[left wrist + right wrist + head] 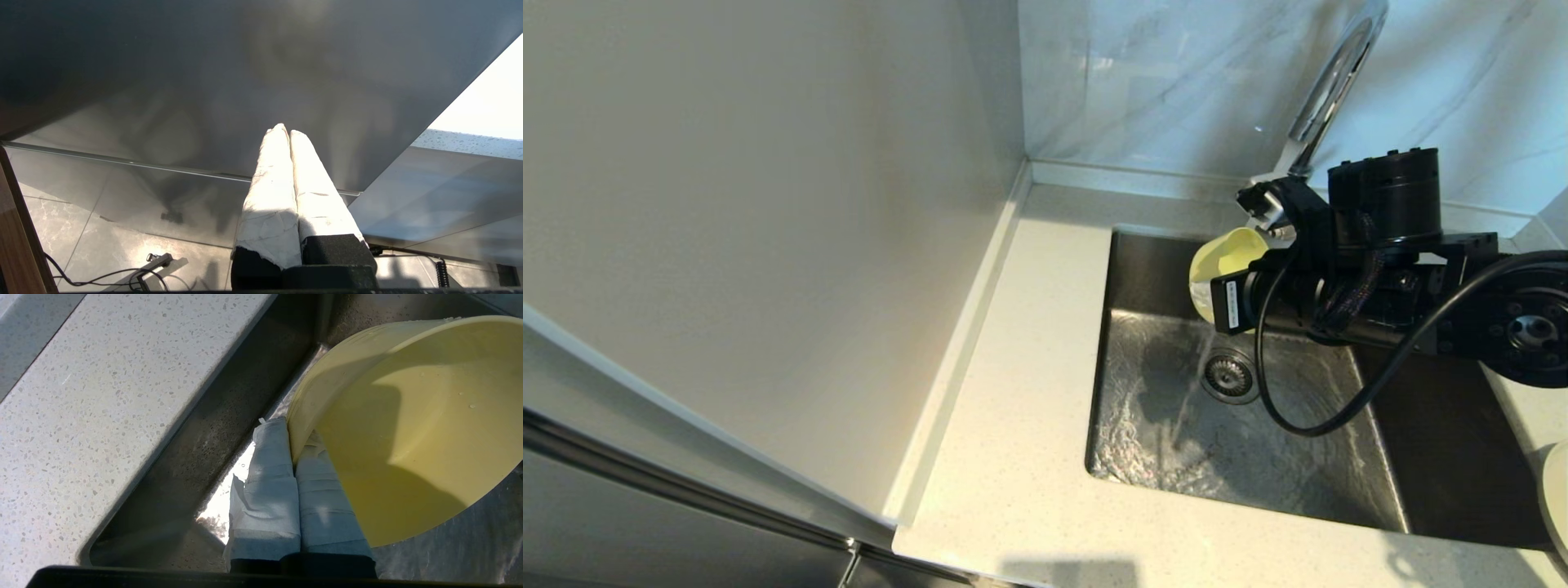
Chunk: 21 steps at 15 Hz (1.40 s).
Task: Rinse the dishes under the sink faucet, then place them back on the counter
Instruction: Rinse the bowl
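Observation:
The pale-yellow bowl (1223,257) hangs tilted on its side over the back of the steel sink (1143,269), below the chrome faucet (1327,94). My right gripper (292,433) is shut on the bowl (408,428), one finger outside its rim and one inside. A thin stream of water (1188,384) falls from under the bowl onto the wet sink floor beside the drain strainer (1229,376). An edge of the cream plate (1556,498) shows on the counter at far right. My left gripper (285,132) is shut and empty, parked low in front of a grey cabinet panel.
The speckled counter (1013,392) runs along the sink's left and front sides, and a tall pale wall panel (768,245) rises at its left. The right arm (1388,269) and its black cable (1307,408) hang across the sink's right half.

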### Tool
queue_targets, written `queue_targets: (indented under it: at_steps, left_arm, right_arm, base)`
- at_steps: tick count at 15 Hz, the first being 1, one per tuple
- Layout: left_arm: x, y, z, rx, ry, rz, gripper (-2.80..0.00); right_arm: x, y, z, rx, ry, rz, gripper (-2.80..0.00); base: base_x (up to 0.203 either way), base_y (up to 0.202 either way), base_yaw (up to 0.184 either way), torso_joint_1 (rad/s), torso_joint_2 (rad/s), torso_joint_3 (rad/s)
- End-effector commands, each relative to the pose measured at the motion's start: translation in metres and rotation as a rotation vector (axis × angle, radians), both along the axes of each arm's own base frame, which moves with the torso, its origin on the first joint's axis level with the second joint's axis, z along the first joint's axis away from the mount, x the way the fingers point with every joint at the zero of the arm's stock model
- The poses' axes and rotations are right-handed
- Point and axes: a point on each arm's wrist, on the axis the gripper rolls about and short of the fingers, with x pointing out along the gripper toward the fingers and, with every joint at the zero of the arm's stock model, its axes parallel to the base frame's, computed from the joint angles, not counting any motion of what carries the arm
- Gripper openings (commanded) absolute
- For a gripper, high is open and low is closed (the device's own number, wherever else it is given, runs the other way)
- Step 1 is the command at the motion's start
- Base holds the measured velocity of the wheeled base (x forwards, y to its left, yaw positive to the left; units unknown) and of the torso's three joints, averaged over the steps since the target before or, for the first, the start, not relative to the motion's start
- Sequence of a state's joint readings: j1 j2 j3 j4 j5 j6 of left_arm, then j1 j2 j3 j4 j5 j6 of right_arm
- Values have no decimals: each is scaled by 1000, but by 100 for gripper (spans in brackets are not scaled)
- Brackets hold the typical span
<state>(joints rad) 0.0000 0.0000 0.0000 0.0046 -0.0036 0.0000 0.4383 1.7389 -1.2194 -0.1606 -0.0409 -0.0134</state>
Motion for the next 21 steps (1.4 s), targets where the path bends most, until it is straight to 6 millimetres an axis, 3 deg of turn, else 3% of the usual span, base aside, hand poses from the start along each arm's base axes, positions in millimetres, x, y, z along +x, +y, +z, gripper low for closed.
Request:
queue_targets:
  at_steps: [1, 13, 16, 18, 21]
  left_arm:
    - [0, 0, 0, 0, 0, -1, -280]
    - [0, 0, 0, 0, 0, 0, -280]
    - [0, 0, 0, 0, 0, 1, -280]
    - [0, 0, 0, 0, 0, 0, -280]
    - [0, 0, 0, 0, 0, 1, -280]
  right_arm:
    - [1, 1, -1, -3, 2, 2, -280]
    - [8, 0, -9, -46, -2, 2, -280]
    - [9, -35, -1, -16, -10, -133, -280]
    - [-3, -54, 7, 80, -3, -203, -280]
    - [-17, -76, 33, 409, 26, -223, -280]
  base:
    - [0, 0, 0, 0, 0, 0]
    - [0, 0, 0, 0, 0, 0]
    - [0, 0, 0, 0, 0, 0]
    - [0, 0, 0, 0, 0, 0]
    - [0, 0, 0, 0, 0, 0]
